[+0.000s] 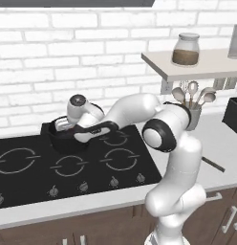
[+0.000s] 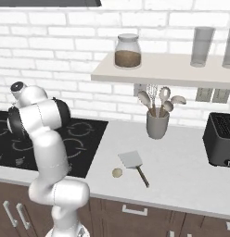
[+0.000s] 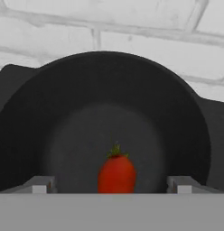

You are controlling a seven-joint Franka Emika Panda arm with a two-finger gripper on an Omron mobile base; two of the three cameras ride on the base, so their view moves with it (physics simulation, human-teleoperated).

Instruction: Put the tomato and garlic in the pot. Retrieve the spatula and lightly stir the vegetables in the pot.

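Pot point(image 1: 68, 139) is sitting on the hob's point(image 1: 25, 174) back edge by the brick wall, tomato point(image 3: 116, 175) lying inside on its floor. Gripper point(image 3: 113, 185) is hovering over the pot, fingers spread wide, gripping nothing, tomato between the tips. Right of the hob, garlic point(image 2: 117, 172) and spatula point(image 2: 133, 164) are lying on open counter point(image 2: 182, 171), near its front edge. Utensil cup point(image 2: 157, 124) is standing behind, toaster point(image 2: 220, 139) far right.
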